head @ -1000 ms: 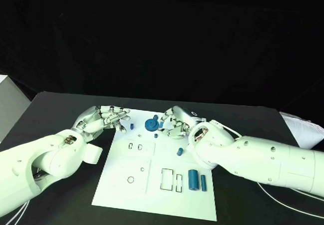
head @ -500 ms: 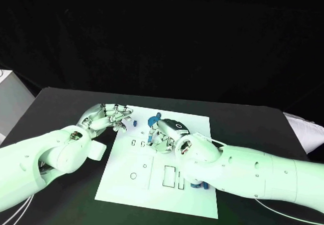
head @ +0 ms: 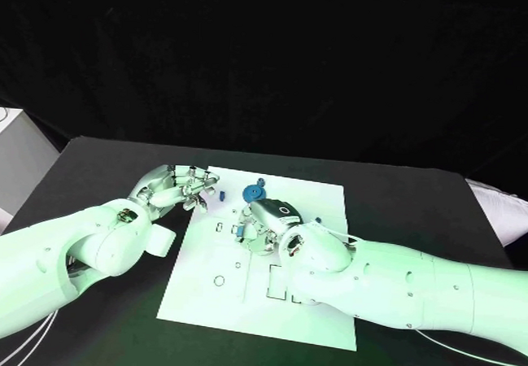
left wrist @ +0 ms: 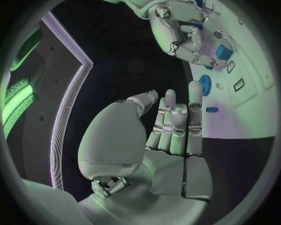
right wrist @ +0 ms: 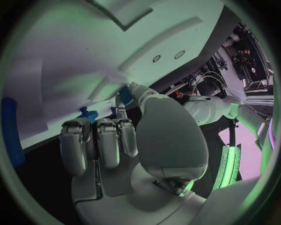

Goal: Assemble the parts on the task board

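Since a second ago the right hand [head: 266, 225] has come off the far edge of the task board [head: 311, 319] and now lies over the board's upper middle, left of centre in the head view, with the right arm covering the right half of the board, where the two long blue cylinders lay bare before. The left hand [head: 176, 188] has stayed at the board's upper-left edge.

The right hand's fingers [right wrist: 108, 140] are curled well above the white surface. A small blue part [right wrist: 88, 114] sits right at the fingertips in the right wrist view, pinched by the hand. The left hand [left wrist: 170, 129] has its fingers straight and side by side, with nothing in it, hovering just off the board's edge.

Just beyond the right hand, toward the top of the board, stands the blue gear [head: 255, 189], round and toothed; the left wrist view has it [left wrist: 205, 85] close to the left fingertips. A small blue peg [head: 220, 195] lies near the left hand at the board's upper-left margin. In the left wrist view a blue block [left wrist: 223, 51] sits between the right hand's fingertips. A long blue piece [right wrist: 11, 131] shows at the left rim of the right wrist view.

The board lies on the black table [head: 89, 163], with a white box [head: 7, 159] at the left edge of the head view.
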